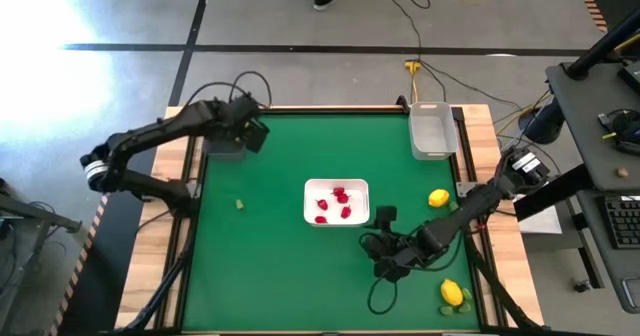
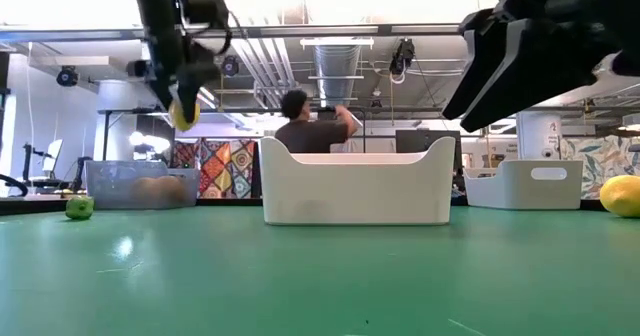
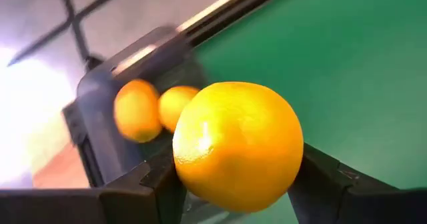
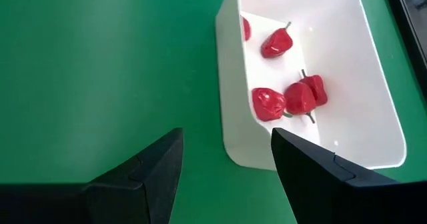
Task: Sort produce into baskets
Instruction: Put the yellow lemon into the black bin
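My left gripper [image 1: 250,131] is at the table's far left corner, shut on an orange-yellow citrus fruit [image 3: 237,144]. It holds the fruit in the air at the dark grey bin [image 1: 224,144], which has two orange fruits [image 3: 137,111] in it. My right gripper [image 4: 227,164] stands open over the green mat, just on the near side of the white tray [image 4: 230,144], with nothing between its fingers. Several small red pieces [image 4: 287,99] lie in the tray. A small green piece [image 1: 240,204] lies on the mat to the left of the tray. My left gripper pinches the citrus fruit between its two fingers, one on each opposite side of it [image 3: 190,174]. The fingers slant downward. The fruit [image 2: 183,114] sits at the finger ends, lifted clear of the table and above the bin's rim.
A clear pale bin [image 1: 433,131] stands at the far right edge. One yellow lemon [image 1: 438,198] lies to the right of the tray, and another [image 1: 452,293] lies near the front right corner beside a green piece. A person [image 2: 305,126] is in the room beyond the table.
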`<state>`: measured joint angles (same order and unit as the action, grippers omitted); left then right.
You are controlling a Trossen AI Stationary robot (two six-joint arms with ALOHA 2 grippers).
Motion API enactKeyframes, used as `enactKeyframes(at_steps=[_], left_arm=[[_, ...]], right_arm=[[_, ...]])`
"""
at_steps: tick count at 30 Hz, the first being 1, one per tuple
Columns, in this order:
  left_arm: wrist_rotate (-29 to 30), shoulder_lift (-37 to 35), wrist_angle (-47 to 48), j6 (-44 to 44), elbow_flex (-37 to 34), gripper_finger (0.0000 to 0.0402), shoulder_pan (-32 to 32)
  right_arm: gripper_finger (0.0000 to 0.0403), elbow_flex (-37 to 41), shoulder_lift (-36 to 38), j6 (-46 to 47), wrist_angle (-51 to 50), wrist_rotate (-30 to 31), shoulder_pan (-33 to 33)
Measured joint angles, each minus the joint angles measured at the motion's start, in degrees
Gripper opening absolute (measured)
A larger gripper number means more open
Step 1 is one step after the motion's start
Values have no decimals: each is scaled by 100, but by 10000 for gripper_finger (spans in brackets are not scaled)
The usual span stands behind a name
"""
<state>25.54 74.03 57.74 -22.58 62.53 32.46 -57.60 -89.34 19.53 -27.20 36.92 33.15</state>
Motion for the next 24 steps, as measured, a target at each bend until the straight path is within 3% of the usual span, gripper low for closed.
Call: enactKeyframes(at_steps=[12,24], left_arm=[[-55,1042,-332,-220,-81,191,1265],[-101,1669,-512,-261,-103,191,1671]], right_arm=[[221,-3,0,393,-270,-21,208],[221,-4,0,660,-564,-81,312]])
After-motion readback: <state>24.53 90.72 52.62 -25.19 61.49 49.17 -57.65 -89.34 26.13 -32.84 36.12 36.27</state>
